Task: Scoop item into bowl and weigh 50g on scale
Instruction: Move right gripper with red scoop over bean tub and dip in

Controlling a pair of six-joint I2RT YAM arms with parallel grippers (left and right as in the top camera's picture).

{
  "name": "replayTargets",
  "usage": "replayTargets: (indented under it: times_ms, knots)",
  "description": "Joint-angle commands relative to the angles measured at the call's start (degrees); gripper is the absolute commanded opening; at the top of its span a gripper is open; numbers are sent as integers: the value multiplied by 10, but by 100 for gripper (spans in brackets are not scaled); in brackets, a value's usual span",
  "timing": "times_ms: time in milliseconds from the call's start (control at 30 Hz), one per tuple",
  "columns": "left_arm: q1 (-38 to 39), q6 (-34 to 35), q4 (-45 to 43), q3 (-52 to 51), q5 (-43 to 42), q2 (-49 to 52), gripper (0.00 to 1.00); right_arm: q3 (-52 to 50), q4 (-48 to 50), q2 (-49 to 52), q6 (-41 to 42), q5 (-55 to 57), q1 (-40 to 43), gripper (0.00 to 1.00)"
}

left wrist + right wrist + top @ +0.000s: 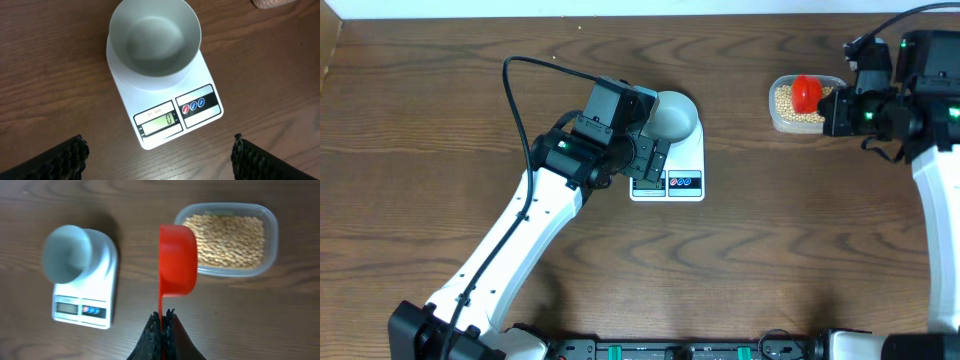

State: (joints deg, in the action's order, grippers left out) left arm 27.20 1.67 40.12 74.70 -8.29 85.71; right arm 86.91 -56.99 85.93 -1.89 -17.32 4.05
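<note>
R claw (162, 316) clamps red scoop (177, 262) at tub (235, 271); L claw (159, 142) spread above scale (202, 80).

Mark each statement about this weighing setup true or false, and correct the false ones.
1. The bowl stands on the scale. True.
2. The bowl holds beans. False: it is empty.
3. The display reads 0. True.
4. The left gripper holds the red scoop. False: the right gripper is shut on its handle; the left gripper is open and holds nothing.
5. The beans lie in a clear tub. True.
</note>
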Motion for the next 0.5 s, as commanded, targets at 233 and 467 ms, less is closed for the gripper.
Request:
replayTargets:
  times_ms: [233, 467]
  knots:
    - [-1, 1, 2, 0, -1, -7, 93, 16, 9, 27, -34, 103, 5, 1]
    - [-1, 1, 2, 0, -1, -7, 93, 15, 13, 51, -47, 122, 14, 1]
